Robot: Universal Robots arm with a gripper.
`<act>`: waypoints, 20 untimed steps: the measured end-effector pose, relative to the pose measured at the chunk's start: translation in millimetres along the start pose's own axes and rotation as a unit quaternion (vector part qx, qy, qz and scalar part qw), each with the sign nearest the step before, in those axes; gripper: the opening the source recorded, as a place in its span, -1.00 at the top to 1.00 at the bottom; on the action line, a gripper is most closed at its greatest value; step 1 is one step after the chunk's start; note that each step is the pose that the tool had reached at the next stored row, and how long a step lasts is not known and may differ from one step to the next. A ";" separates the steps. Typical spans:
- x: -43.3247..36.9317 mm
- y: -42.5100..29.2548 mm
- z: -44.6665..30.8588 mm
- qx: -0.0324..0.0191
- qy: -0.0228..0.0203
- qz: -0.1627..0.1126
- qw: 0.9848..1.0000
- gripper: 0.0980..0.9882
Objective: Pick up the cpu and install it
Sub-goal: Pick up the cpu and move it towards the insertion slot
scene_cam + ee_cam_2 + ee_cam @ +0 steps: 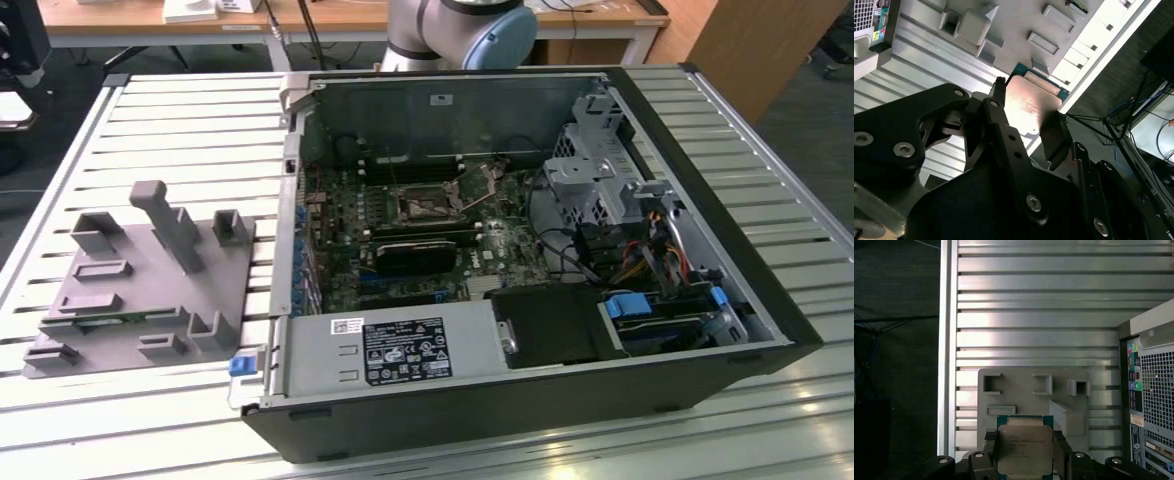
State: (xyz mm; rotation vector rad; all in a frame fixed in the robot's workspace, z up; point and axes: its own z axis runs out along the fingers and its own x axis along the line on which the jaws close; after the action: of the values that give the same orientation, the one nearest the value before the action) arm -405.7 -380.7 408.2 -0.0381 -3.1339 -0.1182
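The cpu (1024, 446), a small square chip with a silvery top and a green border, sits between the black fingers (990, 444) of my gripper (1025, 451), which is shut on it. In the second wrist view the cpu (1029, 105) is pinched at two opposite edges by the gripper (1026, 119). It hangs well above the grey tray (1019, 395), over the tray's edge. In the exterior view the grey tray (147, 285) lies at the left. The dark motherboard socket (424, 205) sits inside the open computer case with its metal frame raised.
The open computer case (534, 330) lies on the slatted metal table (160, 130), on the exterior view's right. Its rear panel (1149, 390) stands beside the tray. The table's edge (947, 365) drops to dark floor. The arm's base (461, 35) is behind the case.
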 end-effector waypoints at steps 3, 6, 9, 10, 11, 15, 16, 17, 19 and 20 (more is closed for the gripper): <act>-2.7 0.1 0.0 0.000 0.000 0.000 1.000 0.03; -5.3 0.1 0.0 0.000 0.000 0.000 1.000 0.03; -8.2 0.2 0.0 0.000 0.000 0.000 1.000 0.03; -9.0 0.2 0.0 0.000 0.000 0.000 1.000 0.03; -9.9 0.2 0.0 0.000 0.000 0.000 1.000 0.03; -13.6 0.3 -0.1 0.000 0.000 0.000 1.000 0.03; -14.6 0.3 -0.1 0.000 0.000 0.000 1.000 0.03; -15.6 0.4 -0.1 0.000 0.000 0.000 1.000 0.03; -17.7 0.4 -0.1 0.000 0.000 0.000 1.000 0.03; -18.6 0.4 -0.1 0.000 0.000 0.000 1.000 0.03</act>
State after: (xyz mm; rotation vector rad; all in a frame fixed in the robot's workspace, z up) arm -387.1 -380.7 408.2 -0.0380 -3.1339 -0.1182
